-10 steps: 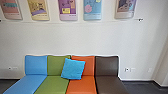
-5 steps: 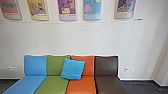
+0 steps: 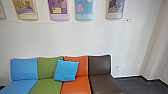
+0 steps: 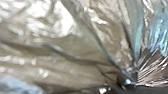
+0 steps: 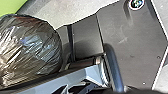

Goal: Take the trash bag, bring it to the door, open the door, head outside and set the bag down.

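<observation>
The trash bag is shiny, thin and brownish grey, with a blue-green sheen in places; in the left wrist view its folds draw together to a narrow, bunched spot at the left gripper. In the right wrist view its rounded, creased body bulges beside the robot's own dark plate and jointed bar. How far open the left gripper is, and whether it has hold of the bag, I cannot tell; nor can I tell the state of the right gripper.

Against the earlier frames, the head camera has swung toward the robot's right. The row of posters and the four-coloured sofa now lie further left in view, the leftmost poster mostly cut off. More dark floor shows past the sofa's brown end, and the wall corner comes further in. The blue cushion is where it was, leaning on the green and orange backs. White wall sockets are near the brown end.
</observation>
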